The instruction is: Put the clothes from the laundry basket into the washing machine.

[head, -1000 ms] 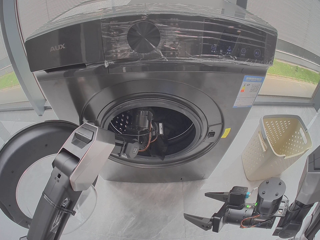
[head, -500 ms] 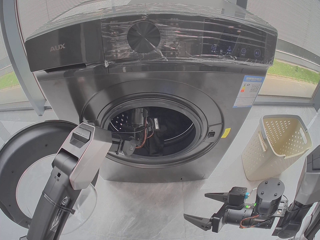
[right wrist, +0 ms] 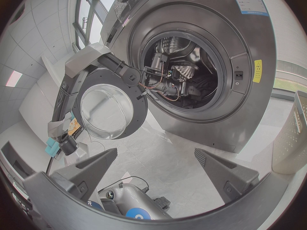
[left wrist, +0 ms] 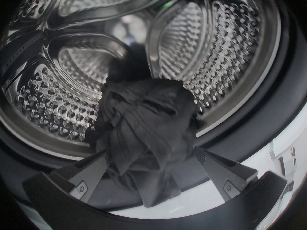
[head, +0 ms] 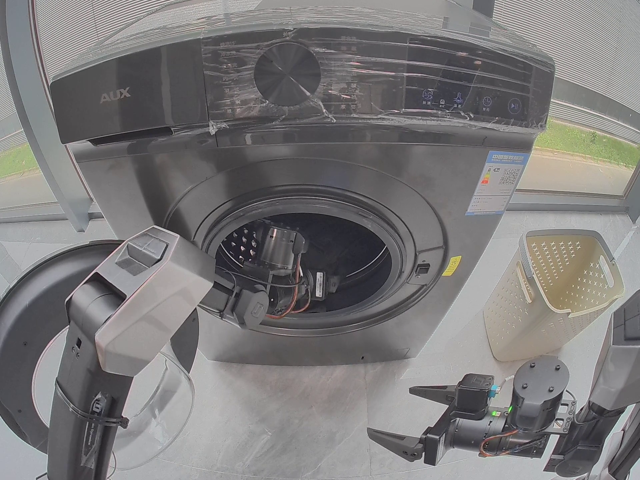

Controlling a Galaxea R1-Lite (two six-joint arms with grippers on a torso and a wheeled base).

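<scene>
1. As you can see from the left wrist view, your left gripper [left wrist: 152,150] sits at the mouth of the washing machine [head: 300,161], pointing into the drum [left wrist: 224,48].
2. Its fingers are spread wide and clamped on nothing.
3. A dark cloth [left wrist: 144,118] lies bunched between and just beyond those fingers. Most of it is inside the drum, and its lower end drapes over the dark rubber seal [left wrist: 271,112] at the opening. You can't tell whether it touches either finger.
4. The head view shows your left arm reaching in through the left side of the opening, with the wrist just inside the rim.
5. The door [head: 40,315] is swung fully open to the machine's left, its glass bowl facing out.
6. Your right gripper [head: 390,411] hangs low over the grey floor [head: 300,408], in front of the machine and to the right of the opening. Its jaws are apart and hold nothing.
7. The cream laundry basket [head: 533,301] stands on the floor just right of the machine, well apart from both grippers.
</scene>
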